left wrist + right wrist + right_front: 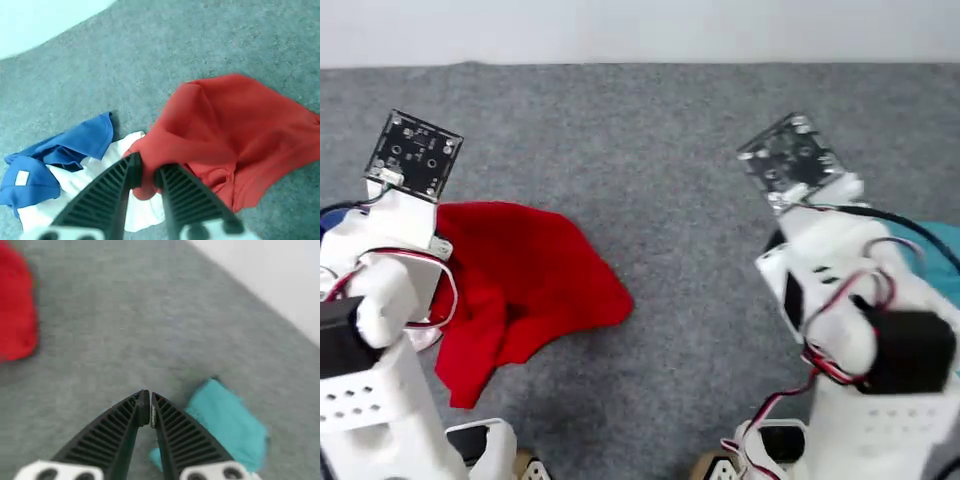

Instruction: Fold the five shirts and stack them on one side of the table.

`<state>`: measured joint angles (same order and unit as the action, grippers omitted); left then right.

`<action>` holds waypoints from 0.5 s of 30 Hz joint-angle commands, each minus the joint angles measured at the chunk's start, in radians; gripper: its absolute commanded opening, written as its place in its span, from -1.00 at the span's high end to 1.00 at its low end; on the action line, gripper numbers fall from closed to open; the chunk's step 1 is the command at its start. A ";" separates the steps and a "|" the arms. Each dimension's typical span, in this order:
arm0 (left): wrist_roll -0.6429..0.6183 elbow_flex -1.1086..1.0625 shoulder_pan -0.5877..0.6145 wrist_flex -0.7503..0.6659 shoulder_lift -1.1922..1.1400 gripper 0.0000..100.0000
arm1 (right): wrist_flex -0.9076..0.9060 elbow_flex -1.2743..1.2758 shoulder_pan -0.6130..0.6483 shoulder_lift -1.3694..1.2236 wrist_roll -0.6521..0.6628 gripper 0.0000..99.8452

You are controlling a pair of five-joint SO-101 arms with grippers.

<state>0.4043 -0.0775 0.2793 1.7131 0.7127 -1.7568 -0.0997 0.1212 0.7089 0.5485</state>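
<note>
pinching a bunched fold of the soft, light red shirt, your left gripper is likely needing a hem corner instead; your right gripper is resting pressed together, empty.

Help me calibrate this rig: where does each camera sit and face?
High view: fixed above, looking down on the grey felt-like table cover; white left arm and right arm show.
Left wrist view: rides the left arm, looking along its jaws, which pinch the crumpled red fabric shirt.
Right wrist view: rides the right arm, looking along its shut, empty jaws past a teal cloth.
Shared: all three show the red shirt.
</note>
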 commanded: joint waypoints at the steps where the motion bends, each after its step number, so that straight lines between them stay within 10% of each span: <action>1: 0.008 -0.007 -0.011 -0.032 0.006 0.99 | -0.036 0.014 0.064 0.002 -0.060 0.98; 15: -0.032 0.091 -0.209 -0.166 0.012 0.99 | -0.039 0.190 -0.008 0.013 -0.117 0.98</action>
<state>0.4028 -0.0667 0.1749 1.5796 0.7127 -1.7568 0.0767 0.1320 0.7073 0.4457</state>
